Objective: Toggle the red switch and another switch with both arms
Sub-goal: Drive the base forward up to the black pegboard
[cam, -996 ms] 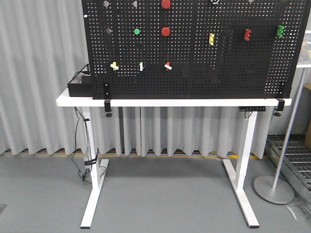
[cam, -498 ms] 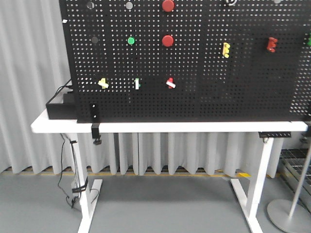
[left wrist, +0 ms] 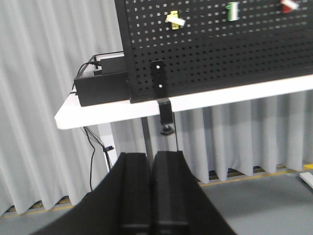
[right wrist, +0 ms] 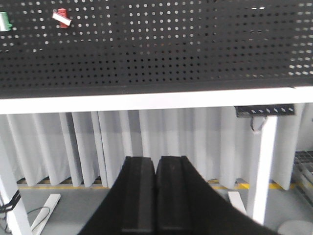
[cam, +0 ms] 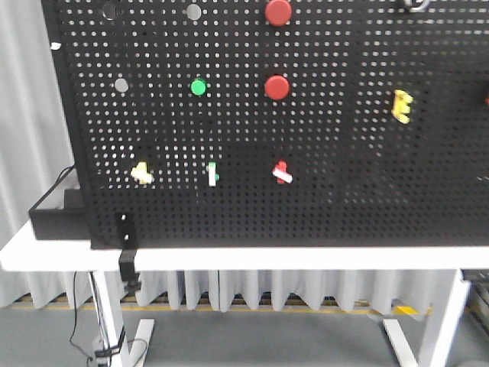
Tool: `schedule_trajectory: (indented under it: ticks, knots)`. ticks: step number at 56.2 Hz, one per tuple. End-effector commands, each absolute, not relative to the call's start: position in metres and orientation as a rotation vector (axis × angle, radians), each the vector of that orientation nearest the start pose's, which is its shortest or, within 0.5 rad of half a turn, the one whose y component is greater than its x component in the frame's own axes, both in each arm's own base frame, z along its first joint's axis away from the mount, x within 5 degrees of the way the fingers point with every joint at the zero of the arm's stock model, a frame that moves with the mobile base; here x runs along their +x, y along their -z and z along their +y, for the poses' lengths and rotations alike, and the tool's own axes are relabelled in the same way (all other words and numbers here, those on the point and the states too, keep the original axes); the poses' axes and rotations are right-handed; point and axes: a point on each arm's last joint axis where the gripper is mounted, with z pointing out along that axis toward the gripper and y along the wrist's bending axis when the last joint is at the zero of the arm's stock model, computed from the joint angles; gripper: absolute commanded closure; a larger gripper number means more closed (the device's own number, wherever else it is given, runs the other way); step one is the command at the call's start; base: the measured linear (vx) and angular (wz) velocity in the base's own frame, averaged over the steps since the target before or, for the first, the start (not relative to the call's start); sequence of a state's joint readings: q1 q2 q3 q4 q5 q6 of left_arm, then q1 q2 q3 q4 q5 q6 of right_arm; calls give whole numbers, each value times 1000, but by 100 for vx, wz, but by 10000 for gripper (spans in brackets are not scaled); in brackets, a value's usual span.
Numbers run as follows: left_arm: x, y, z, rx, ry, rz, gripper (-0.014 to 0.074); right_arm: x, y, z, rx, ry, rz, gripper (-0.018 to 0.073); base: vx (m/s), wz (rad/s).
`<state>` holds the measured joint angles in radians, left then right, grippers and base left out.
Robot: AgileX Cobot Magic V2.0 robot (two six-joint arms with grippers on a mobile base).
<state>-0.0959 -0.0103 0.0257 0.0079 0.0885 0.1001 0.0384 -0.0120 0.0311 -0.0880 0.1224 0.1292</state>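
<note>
Exterior front-facing, perforated black pegboard [cam: 344, 191], tiny red switch [cam: 282, 173], chunky yellowish switch [cam: 141, 173]

The front view has closed in on the pegboard [cam: 344, 206], which now fills most of the frame and runs off the right edge. The red switch [cam: 282, 173] has gone from upper centre to mid-frame and looks larger. The yellowish-white switch [cam: 141, 173] now sits at middle left. The table [cam: 306, 258] top has dropped toward the bottom, and most of the floor is out of frame.
</note>
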Motion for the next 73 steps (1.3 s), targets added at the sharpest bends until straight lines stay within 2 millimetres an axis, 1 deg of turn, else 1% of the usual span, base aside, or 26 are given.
schedule_trajectory:
  ticks: [1, 38, 73]
  knots:
    - [56, -198, -5, 146, -5, 1503, 594, 56, -199, 2, -2, -49, 1536, 566, 41, 6]
    - [56, -198, -5, 146, -5, 1503, 594, 56, -199, 2, -2, -49, 1536, 566, 36, 0]
    - [56, -198, -5, 143, -1, 1504, 594, 56, -199, 2, -2, -49, 1536, 566, 8, 1]
